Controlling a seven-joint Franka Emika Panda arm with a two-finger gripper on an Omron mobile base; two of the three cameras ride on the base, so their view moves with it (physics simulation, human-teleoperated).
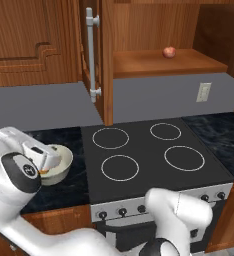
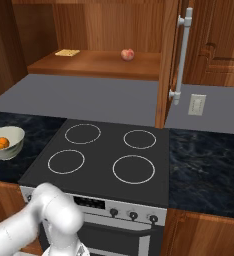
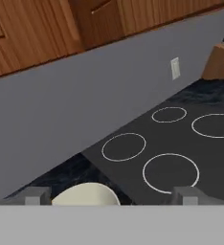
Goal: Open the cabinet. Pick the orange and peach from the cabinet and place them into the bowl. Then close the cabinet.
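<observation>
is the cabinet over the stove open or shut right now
Open. The cabinet has both doors swung out, baring its shelf with the peach on it; the handle stands edge-on.

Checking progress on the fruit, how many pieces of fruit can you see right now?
2: the orange lies in the bowl left of the stove, the peach sits on the cabinet shelf. Others may be hidden.

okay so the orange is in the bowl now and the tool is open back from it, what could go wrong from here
1. The open tool sits back from the bowl holding the orange; moving carelessly could nudge the bowl along the counter.
2. The peach lies loose on the cabinet shelf; a clumsy approach could roll it off onto the stove.
3. The door juts out toward the robot, so the arm might clip it when swinging over.
</observation>
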